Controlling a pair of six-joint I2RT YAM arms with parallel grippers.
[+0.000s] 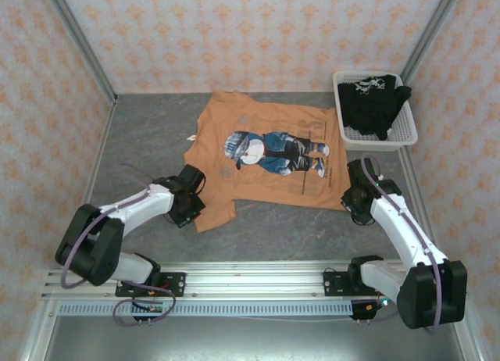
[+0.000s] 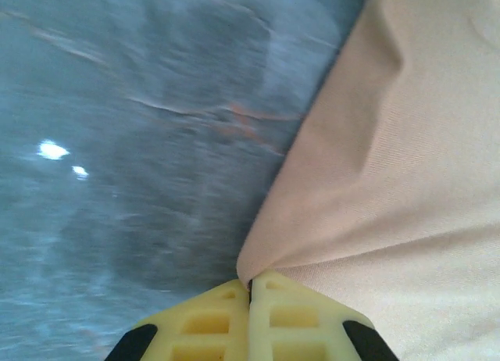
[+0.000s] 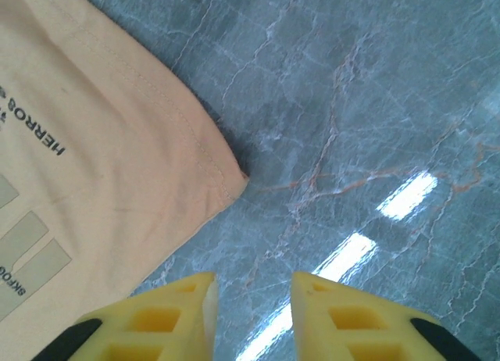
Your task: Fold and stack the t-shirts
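Note:
An orange t-shirt [image 1: 266,154] with a blue-and-white cartoon figure lies spread flat on the grey table. A black t-shirt [image 1: 373,101] with white print is bunched in the white mesh basket [image 1: 406,134] at the back right. My left gripper [image 1: 194,212] is at the orange shirt's near-left corner. In the left wrist view its yellow fingers [image 2: 297,314] are shut, pinching a fold of the orange t-shirt [image 2: 391,181]. My right gripper [image 1: 353,198] stands open [image 3: 251,287] over bare table, just short of the hemmed corner of the orange t-shirt [image 3: 101,166].
Patterned walls close in the grey marbled table [image 1: 148,134] on the left, back and right. The basket sits against the right wall. The arms' metal mounting rail [image 1: 250,287] runs along the near edge.

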